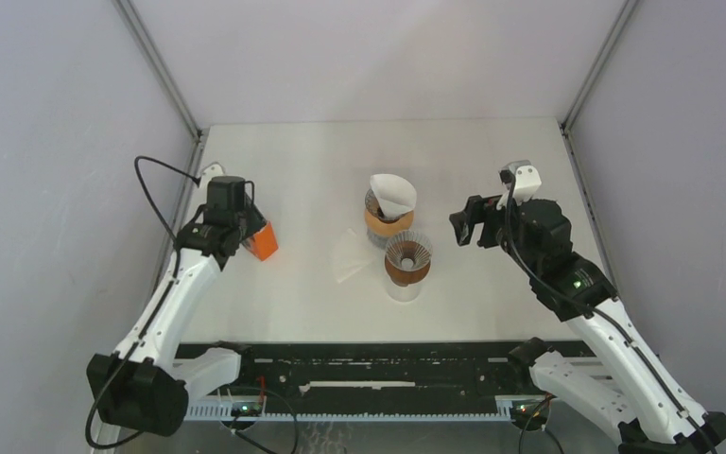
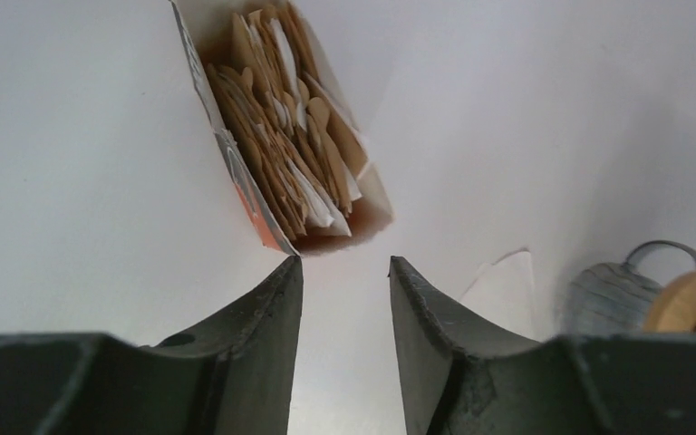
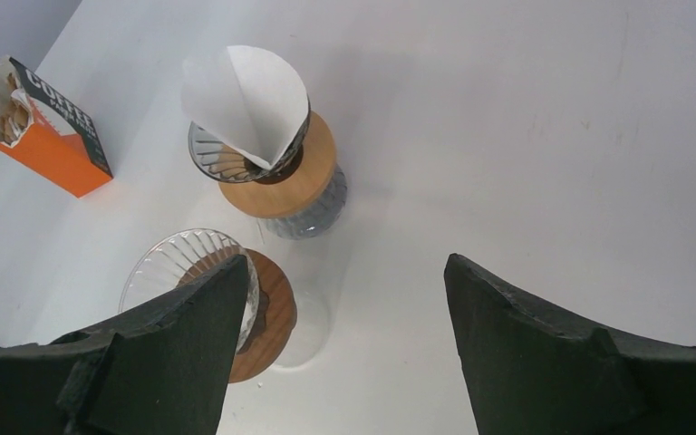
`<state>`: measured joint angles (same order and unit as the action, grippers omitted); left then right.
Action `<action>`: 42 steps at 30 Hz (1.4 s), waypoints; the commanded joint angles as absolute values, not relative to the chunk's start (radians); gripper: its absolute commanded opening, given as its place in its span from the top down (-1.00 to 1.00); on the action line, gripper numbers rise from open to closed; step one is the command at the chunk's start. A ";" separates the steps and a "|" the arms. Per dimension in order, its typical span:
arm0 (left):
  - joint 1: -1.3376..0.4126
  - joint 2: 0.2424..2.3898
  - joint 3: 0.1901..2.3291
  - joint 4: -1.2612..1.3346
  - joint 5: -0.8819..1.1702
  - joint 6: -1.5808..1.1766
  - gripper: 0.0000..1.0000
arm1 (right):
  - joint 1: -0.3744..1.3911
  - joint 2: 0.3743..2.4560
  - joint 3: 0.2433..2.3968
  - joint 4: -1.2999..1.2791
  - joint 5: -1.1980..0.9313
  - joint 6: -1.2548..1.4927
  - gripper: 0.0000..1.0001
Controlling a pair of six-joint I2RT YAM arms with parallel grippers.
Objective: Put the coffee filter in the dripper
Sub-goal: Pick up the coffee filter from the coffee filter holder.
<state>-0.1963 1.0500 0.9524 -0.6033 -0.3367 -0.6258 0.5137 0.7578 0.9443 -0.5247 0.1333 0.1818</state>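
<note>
A white paper coffee filter (image 1: 393,193) (image 3: 249,98) sits in the far glass dripper (image 1: 388,219) (image 3: 276,172), which has a wooden collar. Just in front stands a second, empty glass dripper (image 1: 407,257) (image 3: 177,263). Another flat filter (image 1: 349,255) (image 2: 504,290) lies on the table to their left. My left gripper (image 1: 249,227) (image 2: 344,260) hovers right above an open orange filter box (image 1: 263,242) (image 2: 281,154), its jaws partly apart with nothing between them. To the right of the drippers my right gripper (image 1: 462,227) (image 3: 346,263) stands wide open and empty.
The box holds several brown and white filters standing on edge. A grey ribbed server (image 2: 612,294) carries the far dripper. Grey walls close in the white table (image 1: 492,170) on the left, back and right.
</note>
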 commanded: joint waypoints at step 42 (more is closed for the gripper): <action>-0.095 1.329 1.096 -0.531 -0.265 -0.583 0.38 | 0.390 0.782 0.920 -0.435 0.000 0.220 -0.70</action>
<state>-0.1040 1.3205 1.0382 -0.5556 -0.2787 -0.5934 0.3965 0.7826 0.9173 -0.4820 0.0063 0.2070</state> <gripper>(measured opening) 0.327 0.850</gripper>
